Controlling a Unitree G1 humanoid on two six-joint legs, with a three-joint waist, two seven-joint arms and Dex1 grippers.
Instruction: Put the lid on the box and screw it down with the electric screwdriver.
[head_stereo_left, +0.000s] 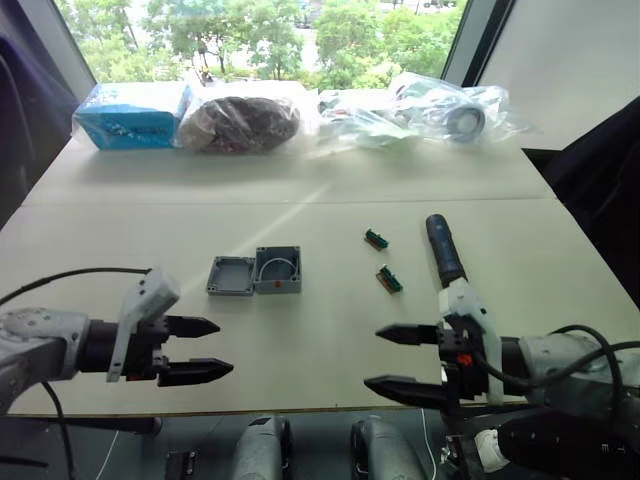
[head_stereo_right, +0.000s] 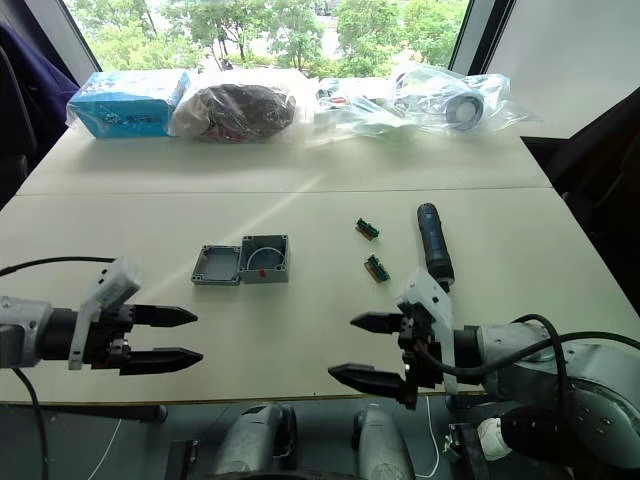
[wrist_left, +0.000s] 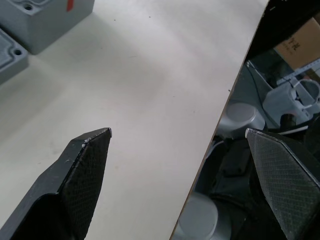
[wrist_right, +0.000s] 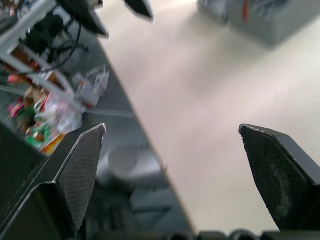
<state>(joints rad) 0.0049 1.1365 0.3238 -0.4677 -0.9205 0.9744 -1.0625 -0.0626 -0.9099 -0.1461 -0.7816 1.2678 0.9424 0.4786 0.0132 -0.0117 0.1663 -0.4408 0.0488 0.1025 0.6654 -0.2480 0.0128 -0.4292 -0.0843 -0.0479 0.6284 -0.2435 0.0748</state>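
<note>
Lid (head_stereo_left: 230, 276) lies beside box (head_stereo_left: 278, 269), untouched.
Left gripper (head_stereo_left: 207, 348) and right gripper (head_stereo_left: 392, 360) gape wide, empty, above table (head_stereo_left: 300, 220).

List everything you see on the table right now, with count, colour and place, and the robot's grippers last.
lid: 1, grey, mid-table, beside the box on its left
box: 1, grey, mid-table
electric screwdriver: 1, black and dark blue, right of the box
small parts: 2, green-brown, between box and screwdriver
blue packet: 1, far left edge
dark bagged bundle: 1, far edge
clear bags: several, far right edge
table: 1, cream
left gripper: open, near edge
right gripper: open, near edge
</note>
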